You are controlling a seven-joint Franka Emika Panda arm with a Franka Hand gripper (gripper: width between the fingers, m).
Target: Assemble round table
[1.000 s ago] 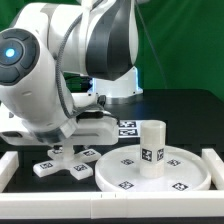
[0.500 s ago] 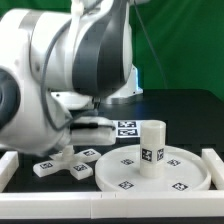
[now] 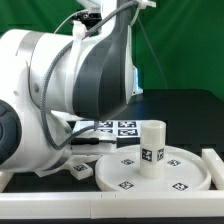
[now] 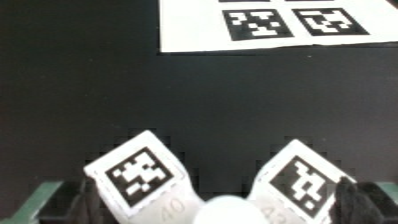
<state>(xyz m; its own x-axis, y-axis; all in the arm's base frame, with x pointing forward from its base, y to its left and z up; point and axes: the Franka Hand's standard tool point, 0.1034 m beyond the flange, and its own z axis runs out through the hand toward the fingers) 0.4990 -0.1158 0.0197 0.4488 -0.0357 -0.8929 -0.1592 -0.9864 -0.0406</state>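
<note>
Two jaws stand spread wide in the wrist view, one dark finger at each side of the picture, and nothing is pinched between them. Between the two, clear of both as far as I can see, lies the cross-shaped base. Two of its white arms fan out toward the marker board, each with a black-and-white tag on top. Black bench shows all round the base, and the marker board lies flat well beyond it.

From the exterior view the robot arm fills the exterior view's left, and its bulk hides the jaws only partly. Only one tagged arm-end of the base pokes out below it, near the bench's front edge and just beside the round disc. That disc lies flat by the front edge toward the exterior view's right, rim up, with several tags on its face. The short cylindrical leg stands upright on the disc, a tag on its side. A white border rail runs along the front edge.
</note>
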